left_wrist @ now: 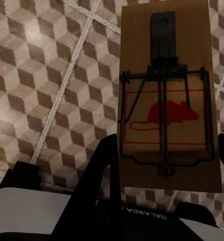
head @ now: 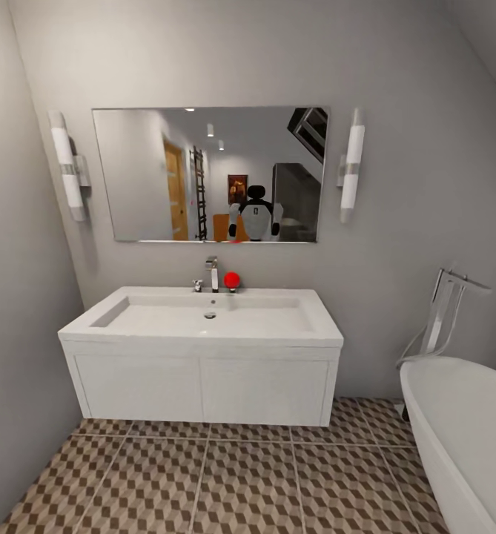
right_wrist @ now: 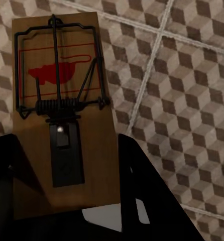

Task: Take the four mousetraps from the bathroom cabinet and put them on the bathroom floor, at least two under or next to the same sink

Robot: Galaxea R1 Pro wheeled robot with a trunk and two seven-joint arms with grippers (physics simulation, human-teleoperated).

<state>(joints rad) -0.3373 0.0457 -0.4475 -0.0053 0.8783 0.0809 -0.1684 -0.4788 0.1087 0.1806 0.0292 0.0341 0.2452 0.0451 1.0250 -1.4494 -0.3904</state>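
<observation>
Here the bathroom floor (head: 225,482) stretches beneath the wall-hung bathroom sink (head: 203,319), which the head camera faces squarely, presumably as the drop site. The left gripper (left_wrist: 167,150) is clenched on one mousetrap (left_wrist: 167,100), held above the tiles for carrying; its long axis runs along the fingers, the spring bar near them and the dark trigger plate at the far end. The right gripper (right_wrist: 67,165) grasps a second mousetrap (right_wrist: 62,115) likewise, but reversed: plate nearest, bar outermost.
</observation>
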